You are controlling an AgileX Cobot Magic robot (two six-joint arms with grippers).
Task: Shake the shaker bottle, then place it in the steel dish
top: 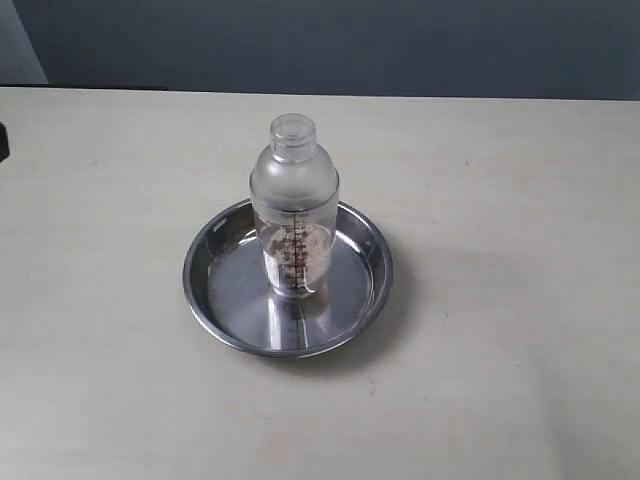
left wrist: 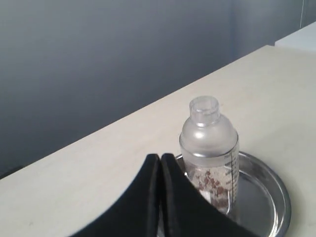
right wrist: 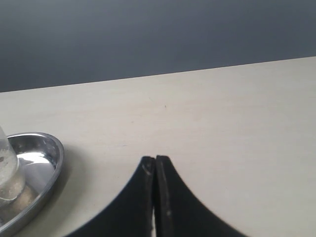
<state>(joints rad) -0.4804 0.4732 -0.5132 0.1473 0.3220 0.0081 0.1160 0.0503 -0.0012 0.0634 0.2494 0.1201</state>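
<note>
Steel dish (top: 225, 297) holds the upright shaker bottle (top: 294, 210); beige table (top: 500, 260) beneath.

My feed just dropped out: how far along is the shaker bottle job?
Done: the shaker bottle stands upright inside the steel dish, with grains in its lower part. In hand: nothing; the left claw and right claw are both shut, empty and clear of the bottle. Left: nothing visible, though these views cannot show whether the shake took place.
</note>
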